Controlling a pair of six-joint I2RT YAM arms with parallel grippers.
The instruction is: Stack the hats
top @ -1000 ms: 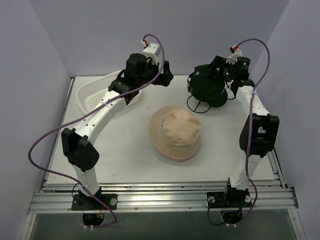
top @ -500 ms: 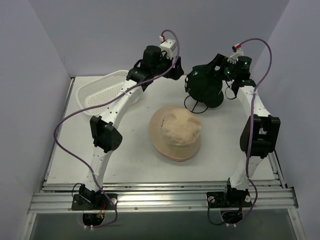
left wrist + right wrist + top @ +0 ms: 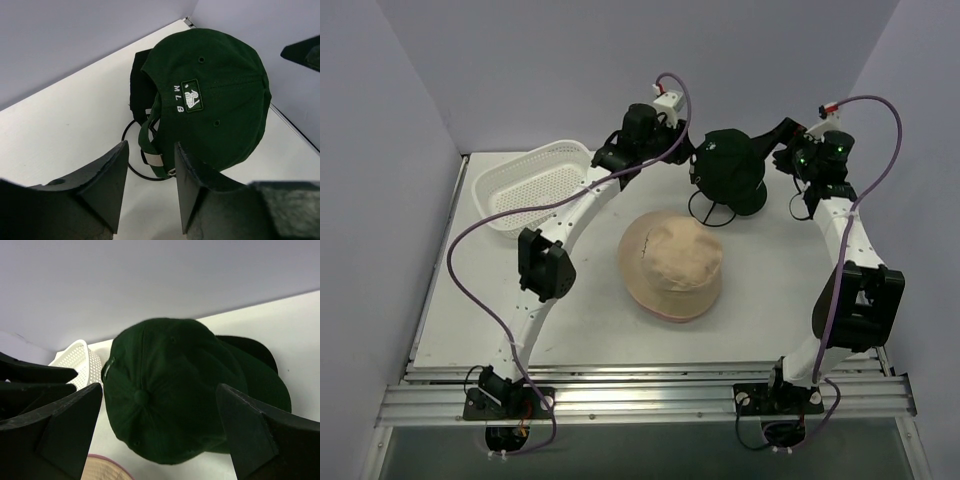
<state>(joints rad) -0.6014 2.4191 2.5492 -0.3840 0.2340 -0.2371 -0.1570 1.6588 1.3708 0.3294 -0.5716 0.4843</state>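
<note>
- Dark green cap [image 3: 728, 170] sits at the far side of the counter [image 3: 570, 310], 1 o'clock from the tan bucket hat [image 3: 672, 258], perched on a black wire stand.
- We judge it light and soft: the crown will dent, the brim is stiffer. Best hold is the rear strap [image 3: 145, 140] or the back rim.
- Logo side faces 9 o'clock. The brim looks to point about 4 o'clock, so the long axis runs roughly 10 to 4.
- Left pincer [image 3: 151, 155] is at the cap's 9 o'clock, partly spread, lined up on the strap, pinching nothing we can see.
- Right pincer [image 3: 160, 392] is at 3 o'clock, spread wide, empty.
- Tan hat covers a pink bucket hat [image 3: 672, 318], with only the rim showing at 6 o'clock. White basket [image 3: 530, 185] is at 10 o'clock.
</note>
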